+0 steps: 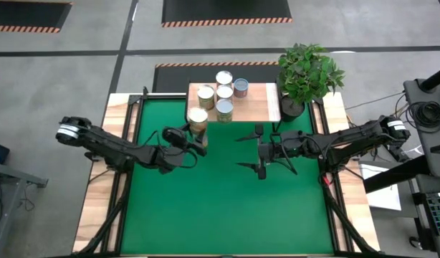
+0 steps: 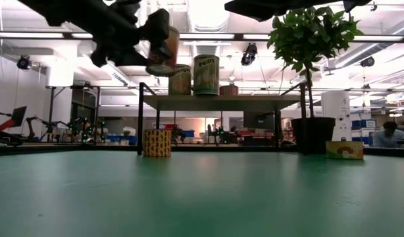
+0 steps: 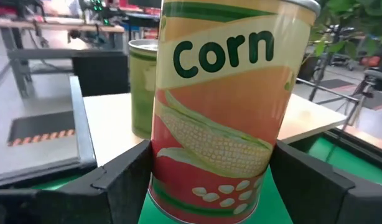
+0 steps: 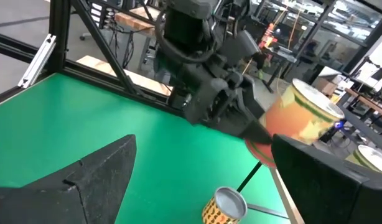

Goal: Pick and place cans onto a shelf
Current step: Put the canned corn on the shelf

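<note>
One corn can (image 1: 198, 117) clamped in left end effector (image 1: 195, 134), beside shelf (image 1: 266, 106), right end effector (image 1: 257, 150) spread.

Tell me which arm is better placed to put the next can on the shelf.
Left. The left gripper already holds the corn can raised beside the shelf edge. The right gripper is open and empty over the green table.

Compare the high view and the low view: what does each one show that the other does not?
Only the high view shows the right gripper, open above the green table. Only the low view shows a yellow can standing under the shelf. Both show the left gripper holding the corn can near the shelf, and the plant.
</note>
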Motion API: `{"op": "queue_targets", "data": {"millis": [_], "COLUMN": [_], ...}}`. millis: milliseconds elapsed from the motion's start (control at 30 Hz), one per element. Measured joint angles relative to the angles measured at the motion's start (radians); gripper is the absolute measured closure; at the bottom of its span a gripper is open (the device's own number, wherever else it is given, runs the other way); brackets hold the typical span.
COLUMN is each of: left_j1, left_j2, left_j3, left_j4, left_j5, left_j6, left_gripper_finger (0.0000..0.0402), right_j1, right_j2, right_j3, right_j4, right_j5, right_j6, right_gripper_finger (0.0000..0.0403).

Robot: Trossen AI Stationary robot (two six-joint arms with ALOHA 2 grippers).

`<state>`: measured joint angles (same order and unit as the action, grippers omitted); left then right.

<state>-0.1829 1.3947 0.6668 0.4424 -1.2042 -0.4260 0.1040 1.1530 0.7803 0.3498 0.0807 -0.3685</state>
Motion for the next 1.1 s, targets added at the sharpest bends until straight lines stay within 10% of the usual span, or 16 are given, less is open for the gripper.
{"op": "queue_targets", "data": {"millis": [1100], "left_j1": [0.163], "left_j2": [0.137], "left_j3": [0.025], "left_j4": [0.089], "left_j5": [0.097], "left_j6": [0.067], "left_gripper_finger": [0.0101], "right_j1": [0.000], "right_j2": [0.001], "right_j3": [0.000], "right_j4": [-0.012], "right_j5": [0.000], "right_j6": [0.036], "right_gripper_finger": [0.0042]}}
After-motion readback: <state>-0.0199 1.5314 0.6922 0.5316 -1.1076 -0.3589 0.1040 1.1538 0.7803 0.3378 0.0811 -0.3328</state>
